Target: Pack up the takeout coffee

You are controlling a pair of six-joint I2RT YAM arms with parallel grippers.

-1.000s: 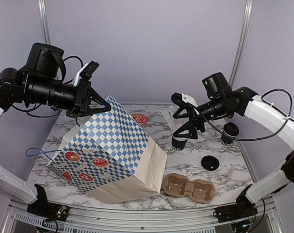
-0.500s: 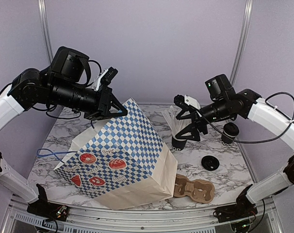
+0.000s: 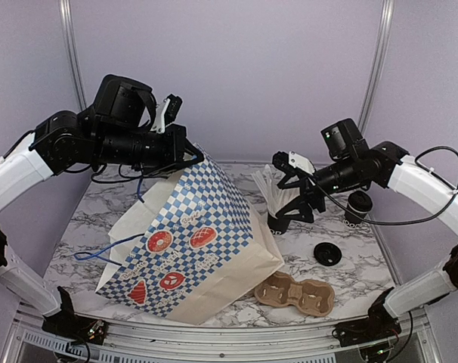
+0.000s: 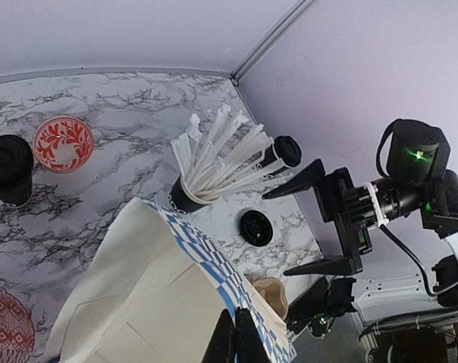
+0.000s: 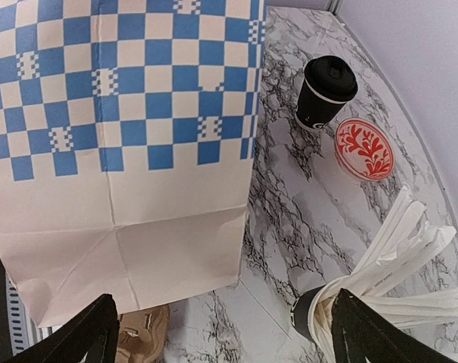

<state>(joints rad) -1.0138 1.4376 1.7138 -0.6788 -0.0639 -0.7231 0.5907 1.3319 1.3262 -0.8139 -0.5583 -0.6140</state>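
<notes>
Left gripper [image 3: 195, 157] pinching blue-checked paper bag [image 3: 206, 227], right gripper [image 3: 286, 189] spread wide, empty, two lidded black cups [image 4: 6, 168] [image 4: 283, 151], lettering unreadable, one loose lid [image 3: 327, 253] at 4 o'clock on the table [image 3: 289, 253]

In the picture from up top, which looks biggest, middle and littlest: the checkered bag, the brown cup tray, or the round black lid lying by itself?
1. The checkered bag, by far the biggest.
2. The brown cup tray, in the middle.
3. The black lid, the littlest.
</notes>
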